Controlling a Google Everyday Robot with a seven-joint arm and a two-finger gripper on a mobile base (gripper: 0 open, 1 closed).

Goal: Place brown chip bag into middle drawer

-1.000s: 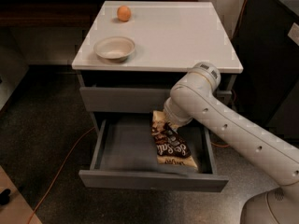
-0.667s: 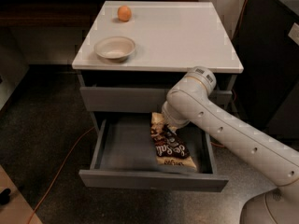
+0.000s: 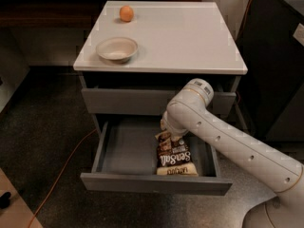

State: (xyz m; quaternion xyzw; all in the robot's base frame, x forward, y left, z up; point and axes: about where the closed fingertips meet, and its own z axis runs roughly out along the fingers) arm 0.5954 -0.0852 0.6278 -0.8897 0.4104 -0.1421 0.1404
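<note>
The brown chip bag [image 3: 174, 157] with white "Sea Salt" lettering lies lengthwise on the floor of the open middle drawer [image 3: 128, 151], in its right half, with its near end by the drawer front. My gripper [image 3: 167, 128] is at the end of the white arm [image 3: 223, 137], low inside the drawer, right at the bag's far end. The arm's wrist hides most of the gripper, so contact with the bag cannot be made out.
A white bowl [image 3: 117, 49] and a small orange ball [image 3: 126, 13] sit on the white cabinet top [image 3: 190, 37]. The shut upper drawer front [image 3: 123, 101] is above the open one. An orange cable [image 3: 61, 170] runs over the dark floor at left.
The arm's wrist has shifted slightly left and down over the drawer. The bag's far end has sunk, so the bag lies flatter in the drawer.
</note>
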